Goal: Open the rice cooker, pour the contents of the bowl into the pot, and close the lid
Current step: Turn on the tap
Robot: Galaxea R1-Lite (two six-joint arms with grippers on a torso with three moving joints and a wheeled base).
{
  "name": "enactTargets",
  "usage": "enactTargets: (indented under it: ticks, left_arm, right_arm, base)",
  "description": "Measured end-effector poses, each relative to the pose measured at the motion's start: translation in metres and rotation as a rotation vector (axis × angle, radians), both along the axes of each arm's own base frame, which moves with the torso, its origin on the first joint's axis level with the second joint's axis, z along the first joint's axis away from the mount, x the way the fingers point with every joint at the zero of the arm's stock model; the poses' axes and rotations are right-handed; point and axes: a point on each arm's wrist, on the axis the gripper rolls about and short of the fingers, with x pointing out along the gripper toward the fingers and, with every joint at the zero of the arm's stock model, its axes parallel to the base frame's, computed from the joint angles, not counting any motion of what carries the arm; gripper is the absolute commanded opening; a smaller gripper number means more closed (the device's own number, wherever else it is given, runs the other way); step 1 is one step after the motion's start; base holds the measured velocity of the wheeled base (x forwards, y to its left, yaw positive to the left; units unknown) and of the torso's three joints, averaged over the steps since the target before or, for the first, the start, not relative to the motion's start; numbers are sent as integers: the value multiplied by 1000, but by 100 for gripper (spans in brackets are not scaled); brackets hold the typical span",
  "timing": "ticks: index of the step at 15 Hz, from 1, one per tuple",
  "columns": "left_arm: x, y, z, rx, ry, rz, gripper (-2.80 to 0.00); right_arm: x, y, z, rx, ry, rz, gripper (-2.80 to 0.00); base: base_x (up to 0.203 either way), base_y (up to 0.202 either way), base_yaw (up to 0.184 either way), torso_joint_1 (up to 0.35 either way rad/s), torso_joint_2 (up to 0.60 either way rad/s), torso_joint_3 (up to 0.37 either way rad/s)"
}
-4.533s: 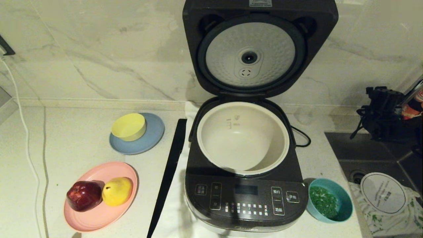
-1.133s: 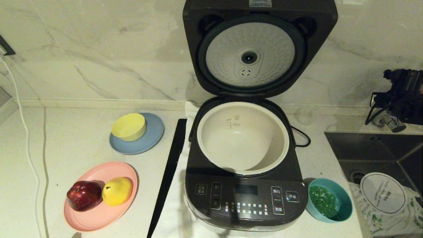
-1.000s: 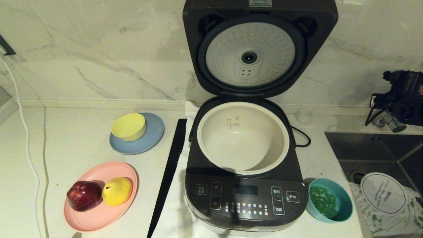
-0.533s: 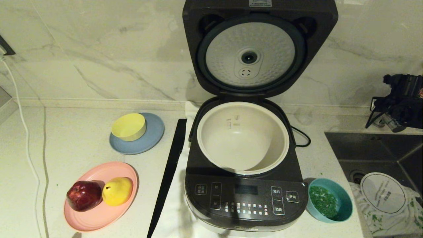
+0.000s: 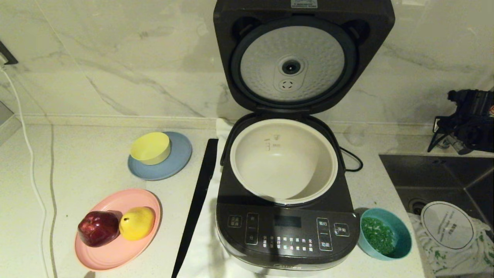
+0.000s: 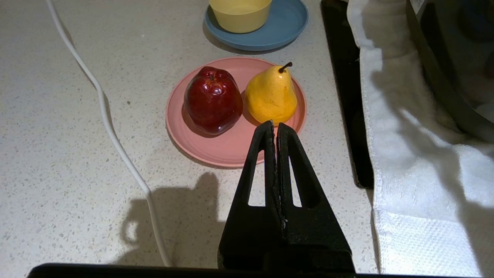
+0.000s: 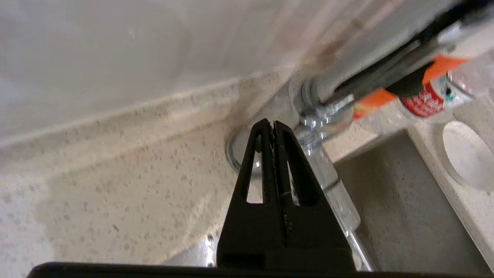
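The dark grey rice cooker stands mid-counter with its lid swung up, dimpled silver disc facing me. Its white pot looks bare inside. The teal bowl sits on the counter at the cooker's front right corner, holding chopped green contents. My right arm hangs far right, over the sink's back edge, well away from the bowl. In the right wrist view my right gripper is shut and holds nothing, near a faucet base. My left gripper is shut, hovering over the counter beside a pink plate.
A pink plate with a red apple and yellow pear lies front left. A yellow bowl sits on a grey-blue plate. A black strip and white towel flank the cooker. The sink and faucet are right.
Over the last seconds my right arm has shifted only a little at the far right edge. The cooker, bowl and plates have not moved.
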Motion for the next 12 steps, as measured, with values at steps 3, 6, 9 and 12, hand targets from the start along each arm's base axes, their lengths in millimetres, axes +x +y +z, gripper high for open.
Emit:
enactTargets:
  ticks: [3, 6, 9, 12]
  left_arm:
    - [0, 0, 0, 0, 1, 0, -280]
    - [0, 0, 0, 1, 0, 0, -280]
    - [0, 0, 0, 1, 1, 0, -280]
    - [0, 0, 0, 1, 0, -1, -280]
  right_arm:
    - [-5, -3, -4, 6, 20, -11, -280]
    - [-10, -3, -8, 18, 45, -15, -280]
    - [-16, 0, -11, 29, 67, -15, -280]
    - [-22, 2, -14, 29, 74, -14, -280]
  base:
    - [0, 0, 0, 0, 0, 0]
    - [0, 0, 0, 0, 0, 0]
    - [0, 0, 0, 0, 0, 0]
    - [0, 0, 0, 0, 0, 0]
